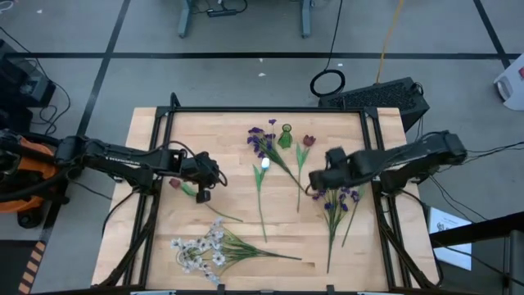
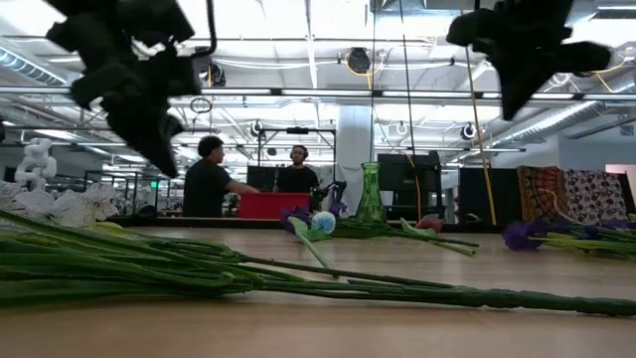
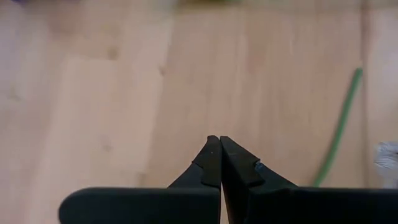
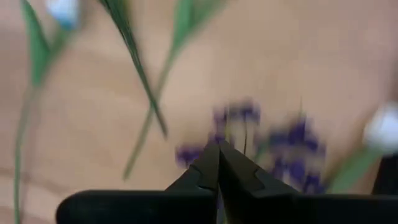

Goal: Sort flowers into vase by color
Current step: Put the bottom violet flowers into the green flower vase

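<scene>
A green glass vase (image 1: 285, 136) stands at the table's far middle. Around it lie a purple spray (image 1: 262, 142), a dark red bud (image 1: 309, 141) and a pale bud (image 1: 264, 164) on their green stems. Another red bud (image 1: 174, 183) lies at the left, and a white spray (image 1: 196, 250) lies near the front edge. My left gripper (image 3: 219, 146) is shut above bare wood beside that red bud's stem (image 3: 339, 134). My right gripper (image 4: 219, 149) is shut, hanging above a second purple spray (image 4: 249, 118) at the table's right (image 1: 340, 197). In the low view both grippers (image 2: 169, 159) (image 2: 517, 104) hang well clear of the tabletop.
Long green stems (image 2: 298, 283) of the white spray lie across the table's near part. A black frame (image 1: 270, 109) borders the tabletop's far and side edges. Two people (image 2: 209, 179) stand at a red box in the room beyond. Bare wood shows between the flowers at the middle left.
</scene>
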`<action>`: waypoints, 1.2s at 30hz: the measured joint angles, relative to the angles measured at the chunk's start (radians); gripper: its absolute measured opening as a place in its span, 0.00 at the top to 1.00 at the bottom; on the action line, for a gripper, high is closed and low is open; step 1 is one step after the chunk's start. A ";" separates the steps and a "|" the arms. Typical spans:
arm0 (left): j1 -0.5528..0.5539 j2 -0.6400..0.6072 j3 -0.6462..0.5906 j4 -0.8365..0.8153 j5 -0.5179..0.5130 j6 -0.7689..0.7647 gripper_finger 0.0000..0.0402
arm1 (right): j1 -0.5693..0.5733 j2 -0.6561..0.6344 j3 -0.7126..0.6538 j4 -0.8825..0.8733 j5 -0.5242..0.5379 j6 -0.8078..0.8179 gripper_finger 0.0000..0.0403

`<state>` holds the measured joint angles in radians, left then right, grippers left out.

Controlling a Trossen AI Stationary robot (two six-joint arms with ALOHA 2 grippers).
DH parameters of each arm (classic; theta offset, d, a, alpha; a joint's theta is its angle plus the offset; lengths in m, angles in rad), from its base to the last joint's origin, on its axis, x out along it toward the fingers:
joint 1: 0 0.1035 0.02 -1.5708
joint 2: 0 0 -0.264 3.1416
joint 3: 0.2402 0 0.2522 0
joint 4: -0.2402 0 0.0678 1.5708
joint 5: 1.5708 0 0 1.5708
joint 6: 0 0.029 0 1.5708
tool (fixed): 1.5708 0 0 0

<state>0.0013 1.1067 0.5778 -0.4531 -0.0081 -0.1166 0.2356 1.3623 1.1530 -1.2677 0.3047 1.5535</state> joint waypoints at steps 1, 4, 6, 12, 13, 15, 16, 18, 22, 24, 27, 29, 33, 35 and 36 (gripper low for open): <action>0.000 -0.007 -0.023 0.028 0.017 -0.005 1.00 | 0.029 0.022 0.000 -0.001 -0.033 0.055 1.00; -0.001 -0.020 -0.068 0.083 0.053 -0.009 1.00 | 0.113 0.072 0.000 0.001 -0.092 0.219 1.00; -0.001 -0.023 -0.083 0.112 0.070 -0.008 1.00 | 0.164 0.097 0.000 0.001 -0.121 0.319 1.00; -0.001 -0.023 -0.083 0.151 0.080 -0.001 1.00 | 0.268 0.153 0.000 0.011 -0.181 0.489 0.92; -0.001 -0.023 -0.083 0.157 0.084 -0.001 1.00 | 0.279 0.164 0.000 0.015 -0.182 0.506 0.89; -0.001 -0.023 -0.083 0.169 0.086 -0.006 1.00 | 0.298 0.177 -0.007 0.036 -0.183 0.533 0.82; -0.001 -0.023 -0.083 0.173 0.087 -0.008 1.00 | 0.307 0.177 -0.021 0.056 -0.187 0.544 0.78; -0.001 -0.023 -0.083 0.184 0.097 -0.012 1.00 | 0.316 0.175 -0.062 0.117 -0.204 0.564 0.71; -0.002 -0.023 -0.083 0.197 0.112 -0.057 1.00 | 0.340 0.176 -0.164 0.256 -0.235 0.611 0.55; -0.002 -0.023 -0.083 0.209 0.114 -0.080 1.00 | 0.343 0.176 -0.220 0.345 -0.277 0.621 0.47; -0.002 -0.023 -0.083 0.223 0.117 -0.088 1.00 | 0.343 0.176 -0.293 0.479 -0.283 0.634 0.36; -0.002 -0.023 -0.083 0.236 0.117 -0.102 1.00 | 0.342 0.176 -0.332 0.555 -0.285 0.634 0.29; -0.002 -0.023 -0.083 0.266 0.118 -0.141 1.00 | 0.342 0.176 -0.379 0.585 -0.314 0.661 0.21; -0.002 -0.023 -0.083 0.280 0.118 -0.164 1.00 | 0.342 0.176 -0.391 0.582 -0.331 0.664 0.19; -0.002 -0.023 -0.083 0.284 0.118 -0.167 1.00 | 0.342 0.176 -0.396 0.583 -0.334 0.662 0.19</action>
<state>-0.0002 1.0832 0.4946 -0.1686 0.1102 -0.2835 0.5777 1.5383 0.7575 -0.6848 -0.0294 2.2160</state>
